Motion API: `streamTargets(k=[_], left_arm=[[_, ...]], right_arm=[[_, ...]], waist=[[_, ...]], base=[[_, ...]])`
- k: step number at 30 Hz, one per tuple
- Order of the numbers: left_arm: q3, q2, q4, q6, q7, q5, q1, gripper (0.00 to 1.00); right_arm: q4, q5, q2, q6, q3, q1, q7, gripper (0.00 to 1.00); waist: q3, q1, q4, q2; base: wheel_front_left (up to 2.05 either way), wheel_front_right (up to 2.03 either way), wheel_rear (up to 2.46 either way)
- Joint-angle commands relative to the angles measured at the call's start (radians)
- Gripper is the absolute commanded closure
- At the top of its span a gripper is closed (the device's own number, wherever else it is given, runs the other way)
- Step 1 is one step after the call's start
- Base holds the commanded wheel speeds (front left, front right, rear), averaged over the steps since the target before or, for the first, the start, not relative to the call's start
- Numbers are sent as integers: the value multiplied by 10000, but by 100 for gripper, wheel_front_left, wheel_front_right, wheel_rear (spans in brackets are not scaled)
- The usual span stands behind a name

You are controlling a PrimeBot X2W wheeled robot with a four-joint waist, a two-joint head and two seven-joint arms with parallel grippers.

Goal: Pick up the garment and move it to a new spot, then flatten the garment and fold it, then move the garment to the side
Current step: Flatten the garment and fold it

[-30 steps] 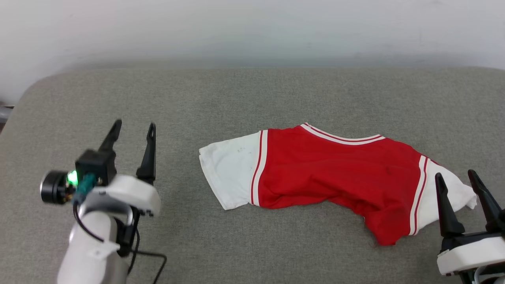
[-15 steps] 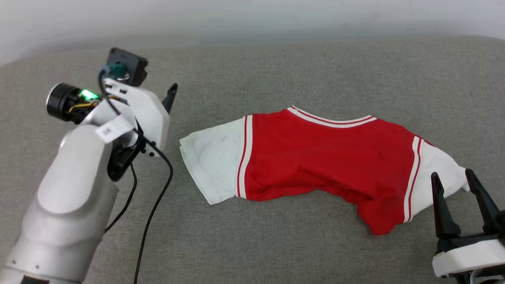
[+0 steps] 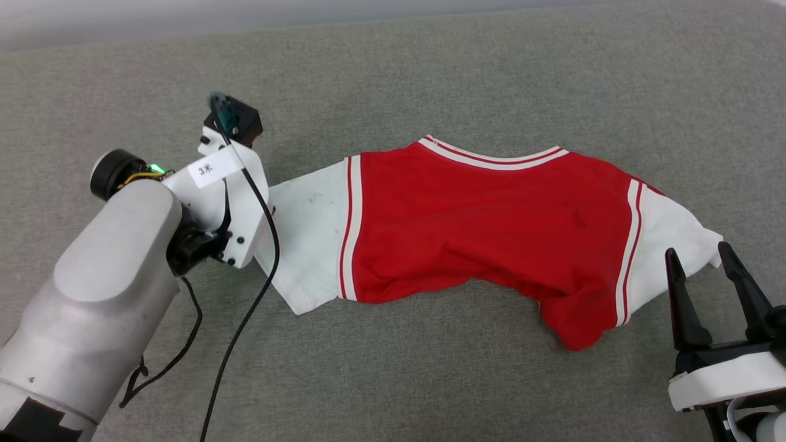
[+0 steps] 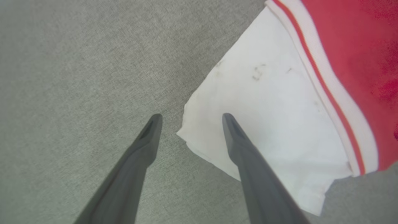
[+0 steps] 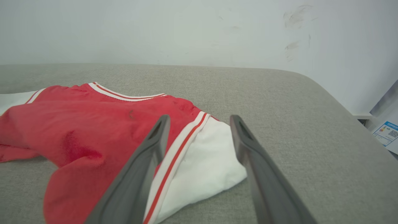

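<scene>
Two end effectors, both wide and empty, flanked the garment (image 3: 479, 233), long axis running between them: left end effector (image 4: 192, 116) nearer, framing one sleeve corner, right end effector (image 3: 697, 250) just short of the other sleeve.

Broad grey woven-fabric surface (image 3: 393, 67) with a rounded far right corner. Plain white wall (image 5: 140, 28) rises behind it, with dark scuff marks (image 5: 295, 15) toward the right. White-and-blue printed label (image 5: 387, 132) lies beyond the surface's right edge.
</scene>
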State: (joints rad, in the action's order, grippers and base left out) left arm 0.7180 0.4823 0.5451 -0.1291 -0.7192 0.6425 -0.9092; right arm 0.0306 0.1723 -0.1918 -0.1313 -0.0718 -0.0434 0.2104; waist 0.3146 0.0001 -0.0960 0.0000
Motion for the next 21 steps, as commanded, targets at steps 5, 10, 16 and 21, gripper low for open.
streamTargets(k=[5,10,16,21], left_arm=[[870,123,642,-3,-125,425,191,0],[1519,211,894,-5,387,731,340,100],[1417,445,547,-2,1693,1048,162,100],[786,1314,-35,247,2625,1607,905,100]], right_arm=[[245,82,-98,11,82,-248,140,0],[474,116,-155,11,61,-277,236,0],[619,137,-217,11,31,-146,293,0],[733,171,-244,9,-72,192,312,0]], waist=[[265,-1,-222,0],[199,-1,-211,0],[-185,-1,-77,0],[-653,-1,192,0]], base=[[0,0,0],[0,0,0],[0,0,0],[0,0,0]])
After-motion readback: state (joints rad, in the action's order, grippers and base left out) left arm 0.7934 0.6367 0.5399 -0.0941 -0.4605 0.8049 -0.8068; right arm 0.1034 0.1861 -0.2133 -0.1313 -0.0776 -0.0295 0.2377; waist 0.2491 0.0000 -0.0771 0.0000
